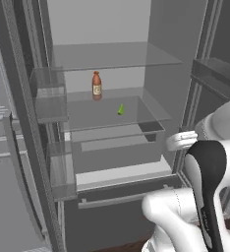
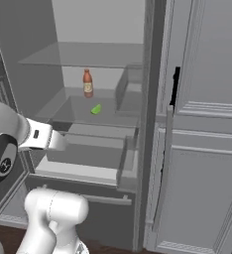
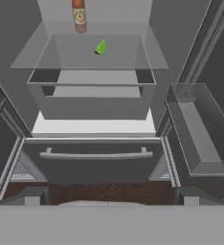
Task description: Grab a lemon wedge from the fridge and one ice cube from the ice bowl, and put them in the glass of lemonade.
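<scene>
The fridge stands with its doors swung wide, and its top is cut off by the frame in all three views. In the left base view the left door's shelves are transparent and hard to separate from the wall behind them. The label on the orange bottle is too small to read.

The white arm rises from the lower right of the left base view, folded at a dark elbow, with its forearm reaching toward the fridge's right edge. In the right base view the forearm enters from the left and points at the lower compartment. The gripper faces the fridge interior from higher than the bottle's shelf, well back from the drawer front with its long handle. Its two dark tips stand at the far left and far right of the hand view, spread fully apart, with nothing between them.

Count: one orange bottle, one lemon wedge, both on the same glass shelf. The lemon wedge lies to the right of the bottle and nearer the shelf's front, apart from it. One drawer sits below.
</scene>
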